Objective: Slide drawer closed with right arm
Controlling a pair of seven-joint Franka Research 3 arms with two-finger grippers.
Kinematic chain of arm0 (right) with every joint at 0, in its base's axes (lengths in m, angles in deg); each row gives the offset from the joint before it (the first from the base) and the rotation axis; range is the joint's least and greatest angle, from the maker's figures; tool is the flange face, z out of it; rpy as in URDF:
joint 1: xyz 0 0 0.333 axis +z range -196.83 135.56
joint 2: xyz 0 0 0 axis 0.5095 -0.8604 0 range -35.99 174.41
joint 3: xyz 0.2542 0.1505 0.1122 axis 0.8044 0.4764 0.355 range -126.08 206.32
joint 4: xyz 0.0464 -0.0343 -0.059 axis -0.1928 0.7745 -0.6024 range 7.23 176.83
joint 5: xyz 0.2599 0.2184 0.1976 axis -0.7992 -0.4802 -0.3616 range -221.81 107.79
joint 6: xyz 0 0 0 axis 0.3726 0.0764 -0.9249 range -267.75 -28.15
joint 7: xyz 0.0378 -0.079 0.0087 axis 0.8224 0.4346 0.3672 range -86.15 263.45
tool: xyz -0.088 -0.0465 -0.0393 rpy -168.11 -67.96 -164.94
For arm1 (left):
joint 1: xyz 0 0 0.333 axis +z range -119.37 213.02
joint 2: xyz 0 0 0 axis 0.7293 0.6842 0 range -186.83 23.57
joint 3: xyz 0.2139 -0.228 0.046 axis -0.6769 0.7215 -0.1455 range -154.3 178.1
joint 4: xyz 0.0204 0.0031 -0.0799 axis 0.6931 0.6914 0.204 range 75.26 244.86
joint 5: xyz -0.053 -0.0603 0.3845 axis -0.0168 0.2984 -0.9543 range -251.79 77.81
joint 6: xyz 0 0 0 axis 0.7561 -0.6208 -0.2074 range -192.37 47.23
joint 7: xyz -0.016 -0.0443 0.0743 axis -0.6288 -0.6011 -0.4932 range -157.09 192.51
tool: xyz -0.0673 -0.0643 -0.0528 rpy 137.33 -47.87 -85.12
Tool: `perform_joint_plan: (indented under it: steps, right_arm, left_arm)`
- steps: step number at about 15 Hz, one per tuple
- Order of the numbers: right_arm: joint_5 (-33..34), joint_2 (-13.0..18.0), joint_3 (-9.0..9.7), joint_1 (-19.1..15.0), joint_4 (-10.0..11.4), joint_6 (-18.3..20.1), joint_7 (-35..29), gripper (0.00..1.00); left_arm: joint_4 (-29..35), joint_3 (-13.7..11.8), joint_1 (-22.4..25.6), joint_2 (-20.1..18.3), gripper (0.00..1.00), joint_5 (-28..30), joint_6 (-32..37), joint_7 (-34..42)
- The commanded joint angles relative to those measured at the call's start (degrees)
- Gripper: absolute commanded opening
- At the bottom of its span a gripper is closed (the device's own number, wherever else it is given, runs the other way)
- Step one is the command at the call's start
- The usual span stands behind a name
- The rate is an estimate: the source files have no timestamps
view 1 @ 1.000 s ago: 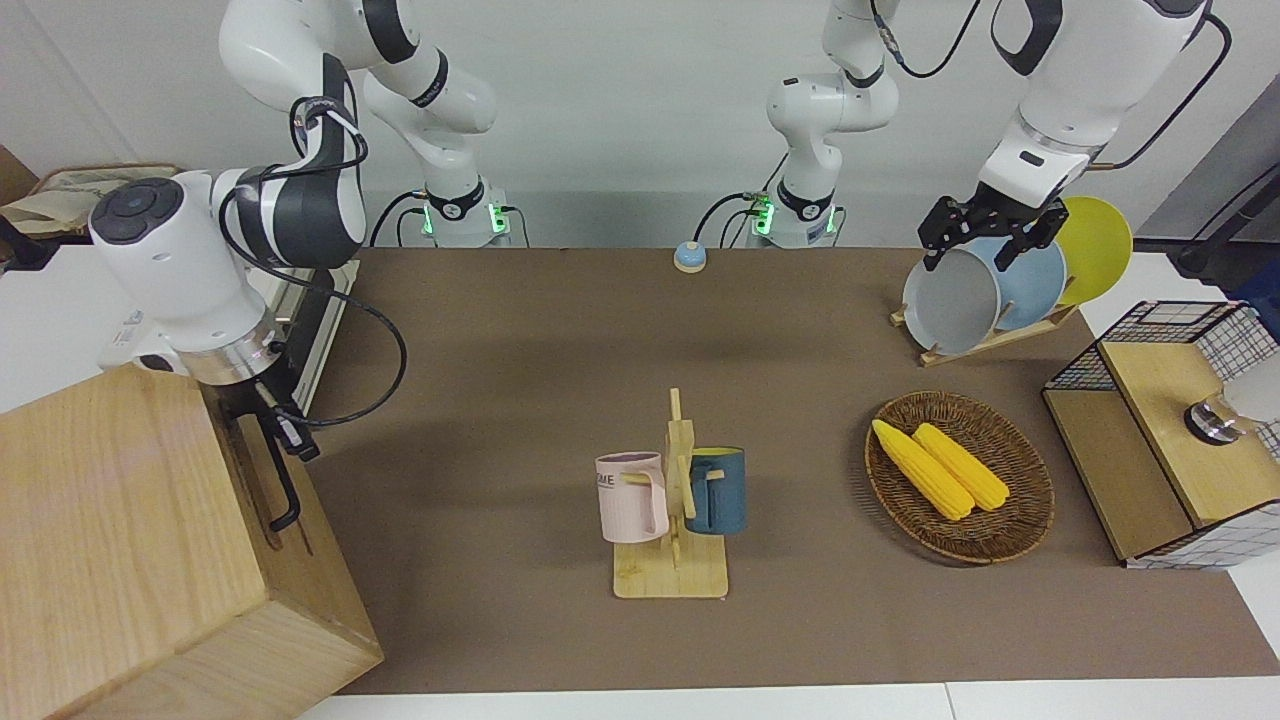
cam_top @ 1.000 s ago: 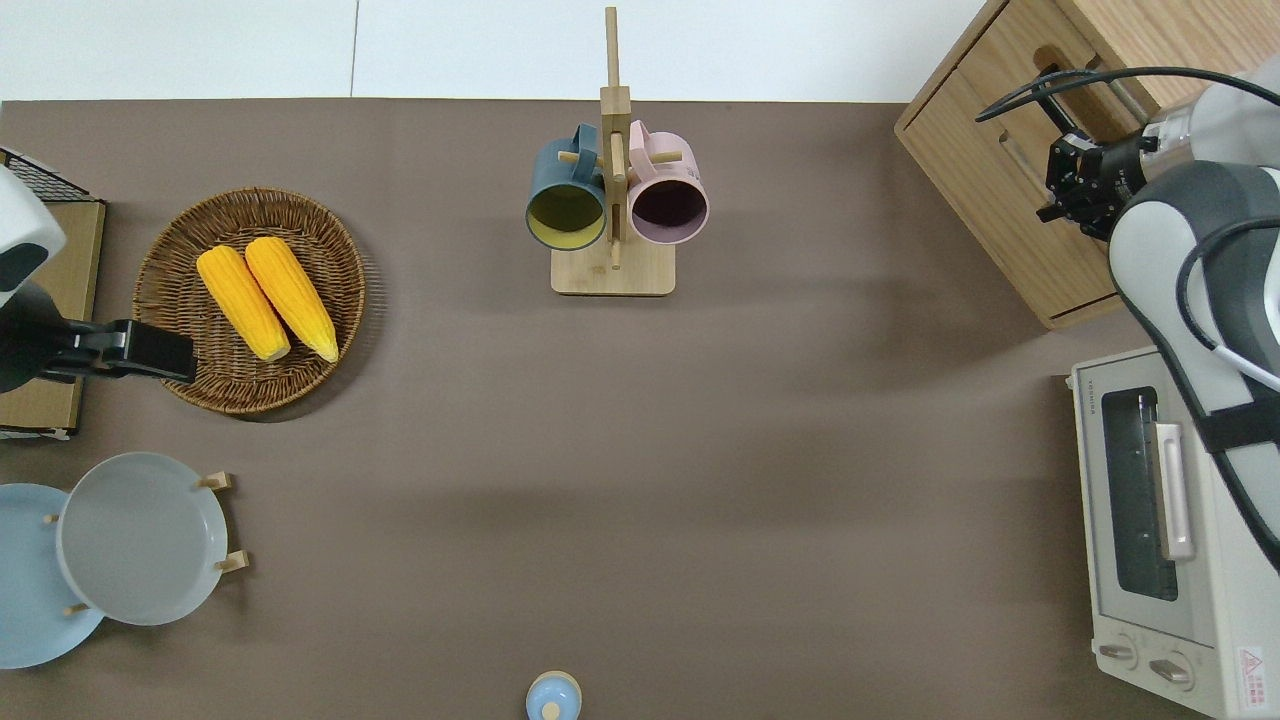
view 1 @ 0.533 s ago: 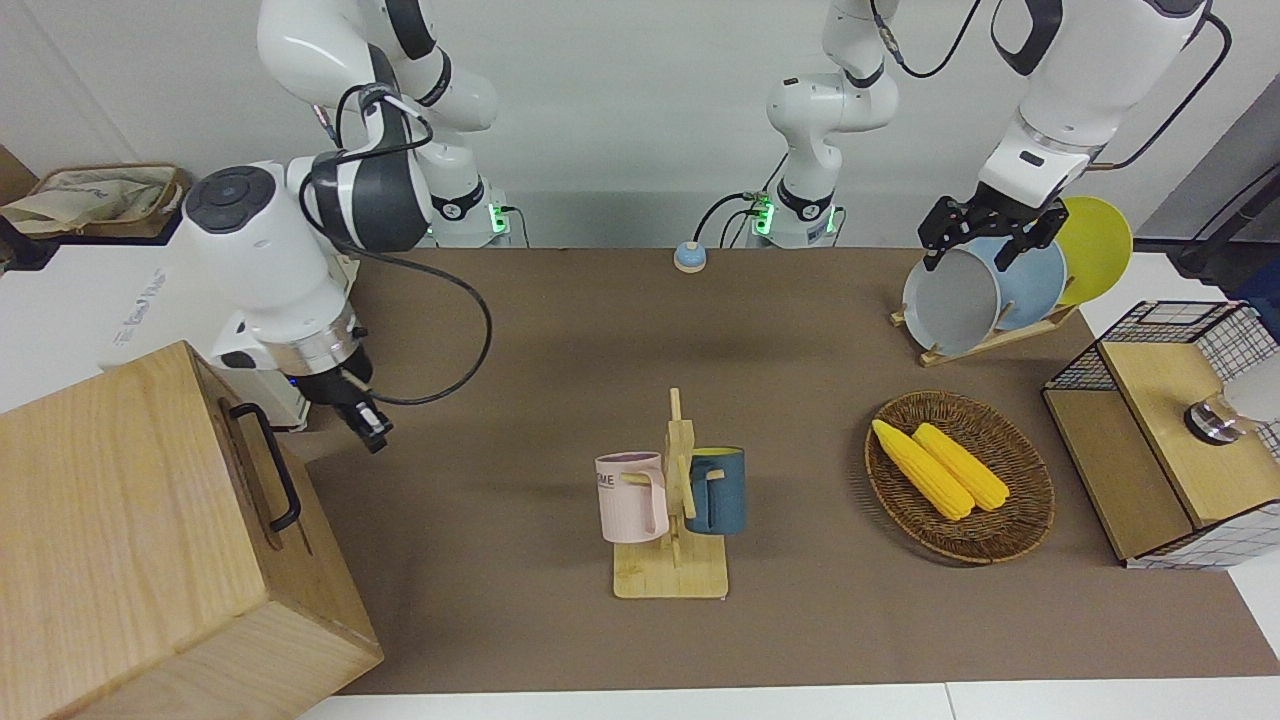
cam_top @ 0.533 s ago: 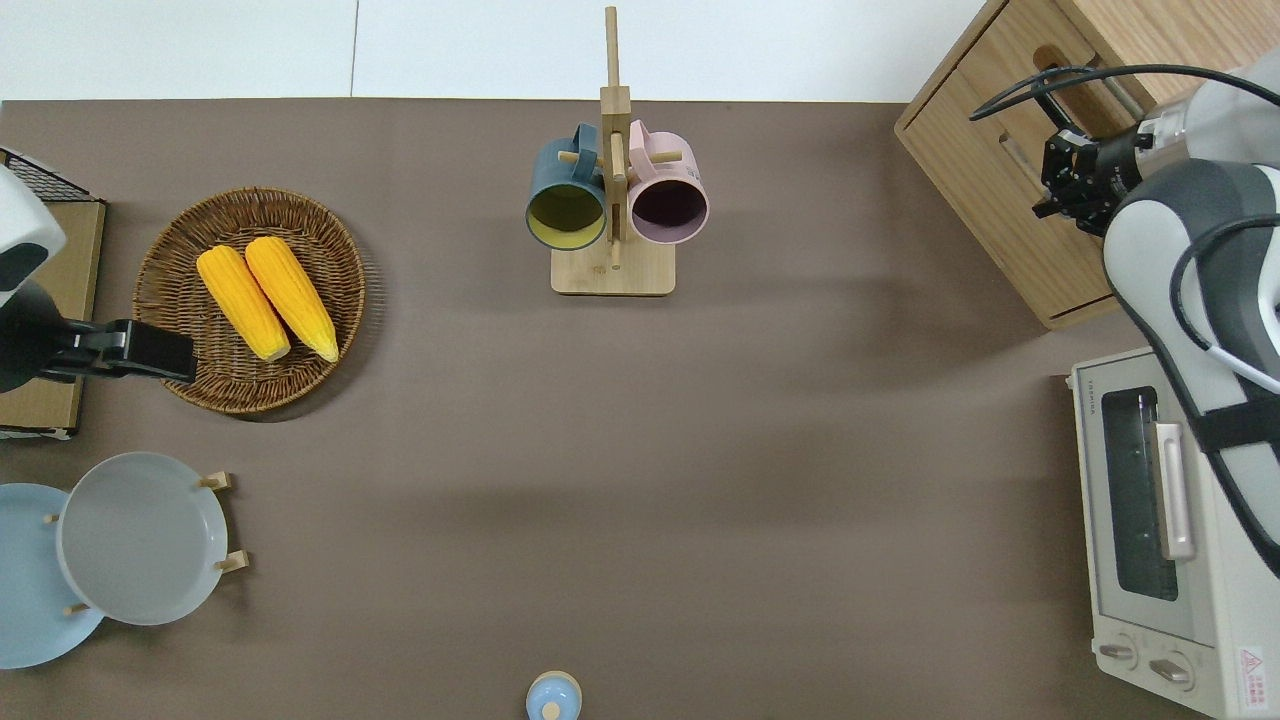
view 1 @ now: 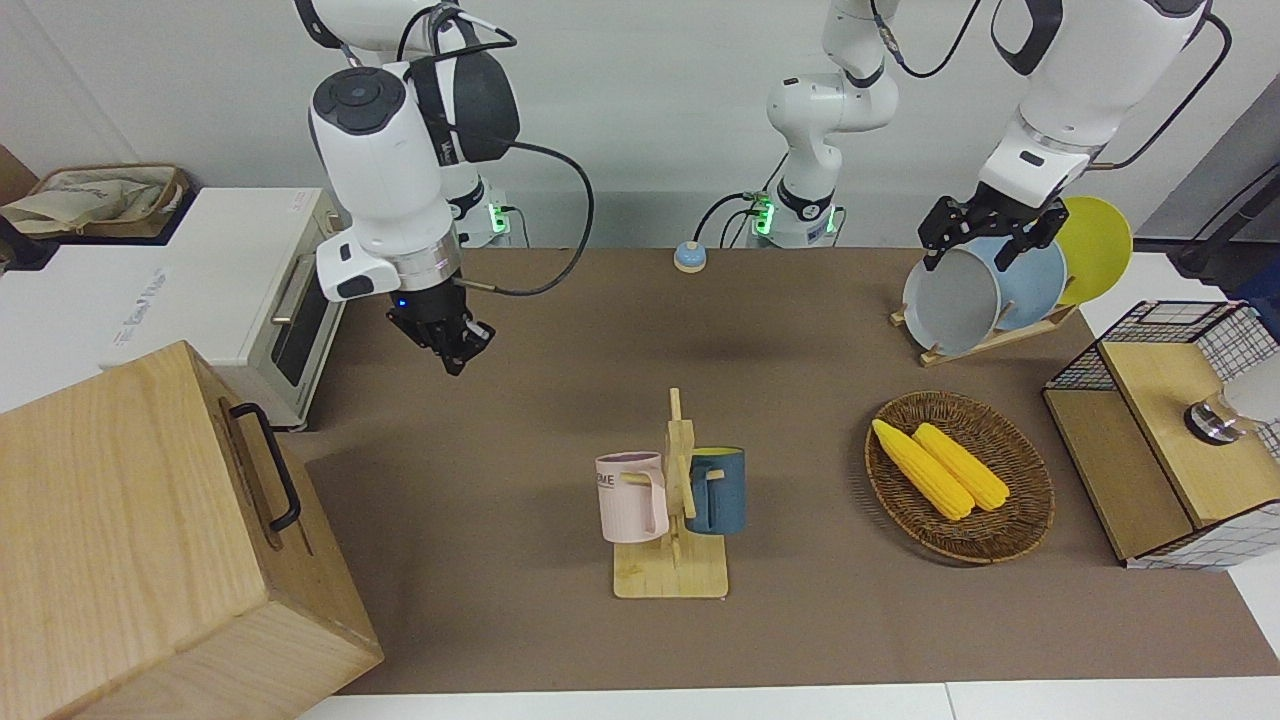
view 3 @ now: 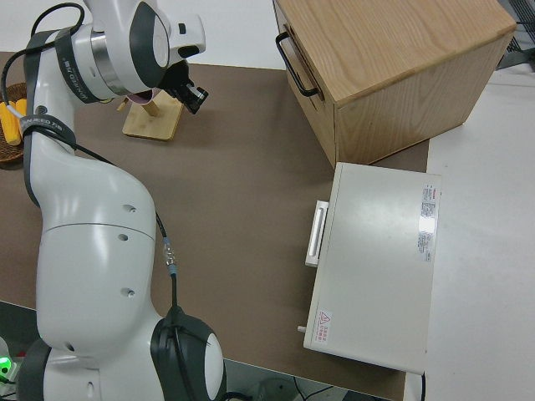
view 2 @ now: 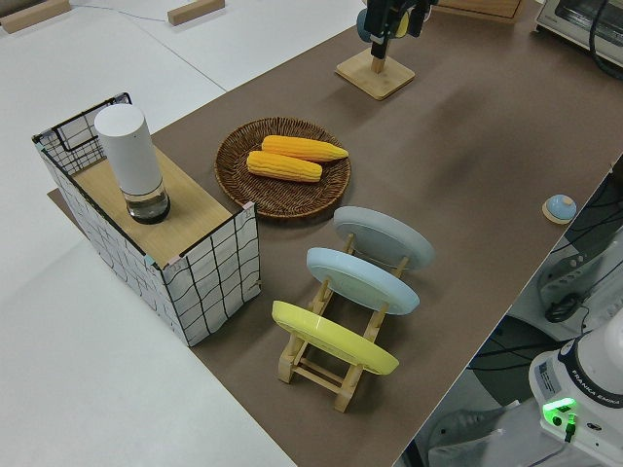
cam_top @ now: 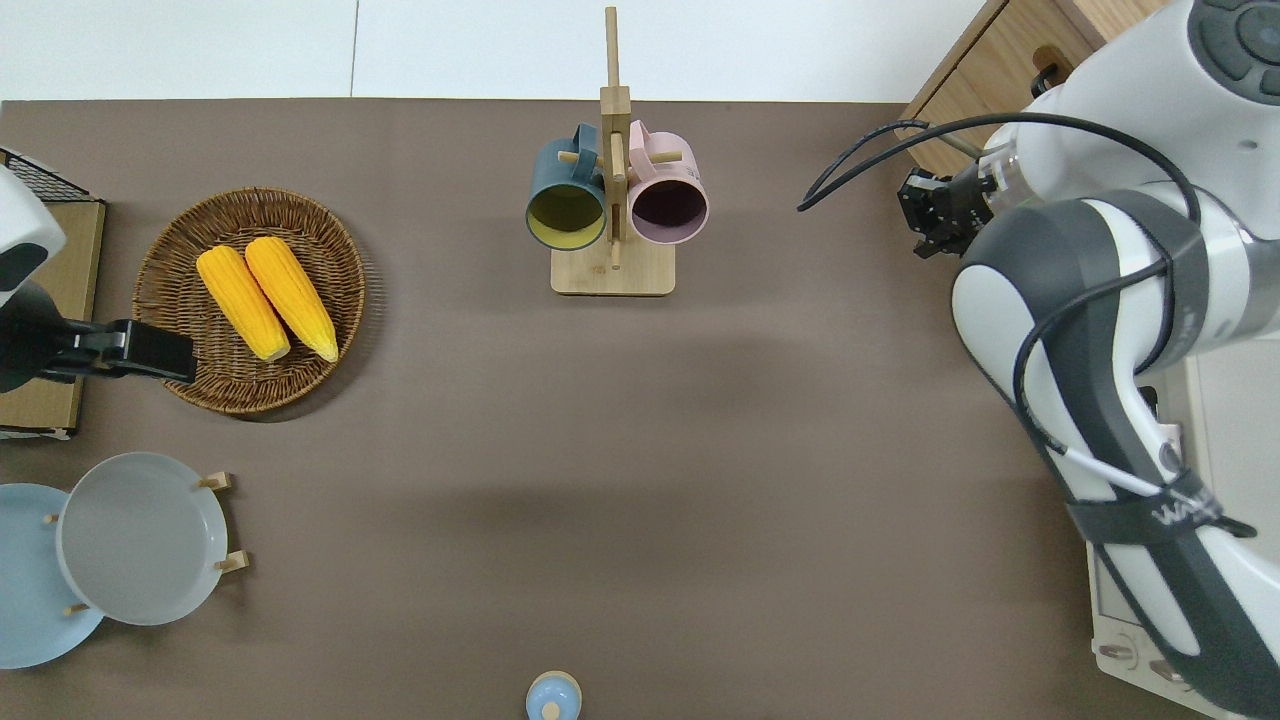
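The drawer sits flush in the large pale wooden box at the right arm's end of the table. Its black loop handle stands free; it also shows in the right side view. My right gripper is shut and empty. It hangs in the air over the brown mat beside the box, as the overhead view shows, clear of the drawer front. The right arm hides most of the box in the overhead view. My left gripper is parked and open.
A white oven stands beside the box, nearer to the robots. A mug rack with a pink and a blue mug is mid-table. A basket of corn, a plate rack and a wire crate lie toward the left arm's end.
My right gripper has left the drawer handle, risen and swung out over the mat toward the table's middle. The drawer stays flush. The left arm has not moved.
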Motion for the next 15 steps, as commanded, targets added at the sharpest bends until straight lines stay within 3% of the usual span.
perform_joint_plan:
  steps: [1,4,7,8,9,10,11,15]
  right_arm:
    - [-3.37,5.99,-0.88,-0.49,4.93,1.45,13.86,0.000]
    - [-3.73,7.58,-2.19,-0.40,4.93,3.82,22.66,0.000]
    - [-3.64,8.11,-2.46,-1.19,4.76,5.06,24.80,0.006]
    - [-3.64,8.11,-2.46,-1.54,4.67,5.50,24.80,0.095]
    - [-3.55,8.11,-2.46,-1.89,4.49,6.11,24.88,0.367]
    - [-3.55,8.11,-2.38,-2.51,4.41,6.20,24.88,0.728]
    - [-3.46,8.11,-2.38,-2.77,4.32,6.21,24.88,0.972]
    - [-3.46,8.11,-2.38,-2.86,4.05,6.21,24.80,0.987]
  left_arm:
    - [-1.40,0.37,0.22,0.65,0.99,-0.98,1.13,0.56]
    - [-1.49,0.37,0.22,0.65,0.99,-0.98,1.13,0.56]
    - [-1.49,0.37,0.22,0.65,0.99,-0.98,1.13,0.56]
    - [-1.49,0.37,0.22,0.65,0.99,-0.98,1.13,0.56]
    - [-1.49,0.37,0.22,0.65,0.99,-0.98,1.13,0.56]
    - [-1.49,0.37,0.22,0.65,0.99,-0.98,1.13,0.56]
    - [-1.49,0.37,0.22,0.65,0.99,-0.98,1.13,0.56]
    - [-1.40,0.37,0.22,0.65,0.99,-0.98,1.13,0.56]
